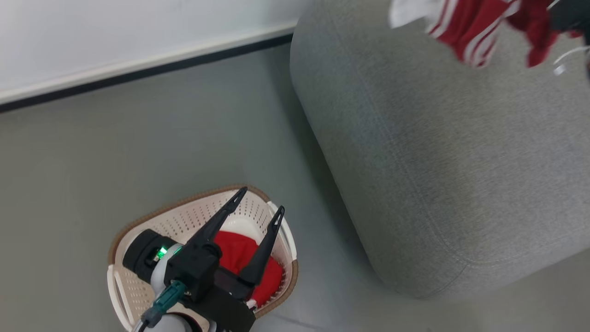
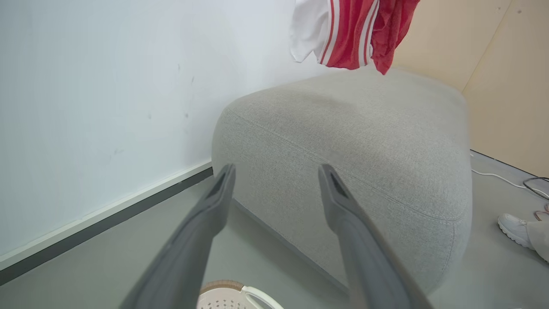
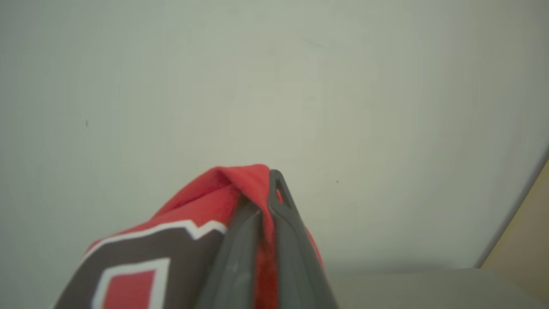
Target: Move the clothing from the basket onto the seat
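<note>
My right gripper (image 3: 266,193) is shut on a red garment (image 3: 193,214) with navy letters outlined in white. The same garment (image 1: 479,27) hangs in the air over the far part of the grey seat (image 1: 438,152), its white and red-striped part dangling; it also shows in the left wrist view as the garment (image 2: 356,34) above the seat (image 2: 343,141). My left gripper (image 1: 261,202) is open and holds nothing, hovering over the cream basket (image 1: 184,203). A second red garment (image 1: 239,258) lies inside the basket under the fingers.
A white wall with a dark baseboard (image 1: 138,69) runs behind the grey floor. The basket stands on the floor just left of the seat. A person's white shoe (image 2: 514,227) and a cable (image 2: 506,180) are on the floor beyond the seat.
</note>
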`<state>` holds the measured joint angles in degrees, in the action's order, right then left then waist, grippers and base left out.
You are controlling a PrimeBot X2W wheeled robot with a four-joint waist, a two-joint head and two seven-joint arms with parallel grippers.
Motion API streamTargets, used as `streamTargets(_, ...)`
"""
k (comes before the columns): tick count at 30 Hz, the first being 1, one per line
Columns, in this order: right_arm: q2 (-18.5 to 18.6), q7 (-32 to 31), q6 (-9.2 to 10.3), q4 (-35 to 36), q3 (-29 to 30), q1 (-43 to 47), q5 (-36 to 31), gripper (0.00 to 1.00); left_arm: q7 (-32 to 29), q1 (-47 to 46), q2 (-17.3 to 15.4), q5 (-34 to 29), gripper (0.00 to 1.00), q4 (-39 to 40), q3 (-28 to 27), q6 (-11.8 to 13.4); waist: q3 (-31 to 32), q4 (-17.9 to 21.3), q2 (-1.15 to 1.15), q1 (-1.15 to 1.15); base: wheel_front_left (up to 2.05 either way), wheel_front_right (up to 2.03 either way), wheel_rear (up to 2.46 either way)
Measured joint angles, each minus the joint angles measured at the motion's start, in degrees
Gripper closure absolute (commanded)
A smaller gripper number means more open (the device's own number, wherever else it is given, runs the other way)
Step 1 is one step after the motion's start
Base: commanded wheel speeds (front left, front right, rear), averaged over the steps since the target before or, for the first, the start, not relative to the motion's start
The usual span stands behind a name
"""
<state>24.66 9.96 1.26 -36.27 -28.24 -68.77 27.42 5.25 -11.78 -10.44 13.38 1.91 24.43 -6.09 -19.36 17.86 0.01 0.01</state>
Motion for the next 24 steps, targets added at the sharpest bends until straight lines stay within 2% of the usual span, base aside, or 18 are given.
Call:
streamTargets(5, 2.50, -0.41, 0.03, -2.65, 1.02, -3.57, -0.13, 1.00, -0.82, -1.39, -1.69, -0.79, 0.00, 2.91, 0.24, -0.05, -4.02, -1.18, 0.00, 0.00, 0.00, 0.00, 0.00)
streamTargets(7, 2.31, -0.42, 0.85, -2.75, 0.97, -3.65, -0.24, 1.00, -1.15, -2.01, -2.42, -0.97, 0.00, 4.28, 0.16, -0.05, -5.68, -1.48, 0.00, 0.00, 0.00, 0.00, 0.00)
streamTargets(12, 0.77, -0.57, 1.30, -3.89, 0.86, -3.67, -0.30, 1.00, -2.15, -2.81, -4.61, -2.41, 0.00, 7.16, -0.32, -0.48, -9.81, -1.55, 0.00, 0.00, 0.00, 0.00, 0.00)
streamTargets(19, -4.04, 0.85, 1.83, -9.15, -0.26, -2.40, -0.27, 1.00, -3.14, -4.42, -6.91, -2.88, 0.00, 8.80, -0.67, -0.53, -15.37, 0.40, 0.00, 0.00, 0.00, 0.00, 0.00)
streamTargets(24, -4.50, 1.81, 2.81, -12.99, -0.02, -0.98, -0.27, 1.00, -3.64, -4.83, -7.68, -2.88, 0.00, 8.83, -0.55, -0.54, -17.17, 2.12, 0.01, -0.01, 0.00, 0.00, 0.00)
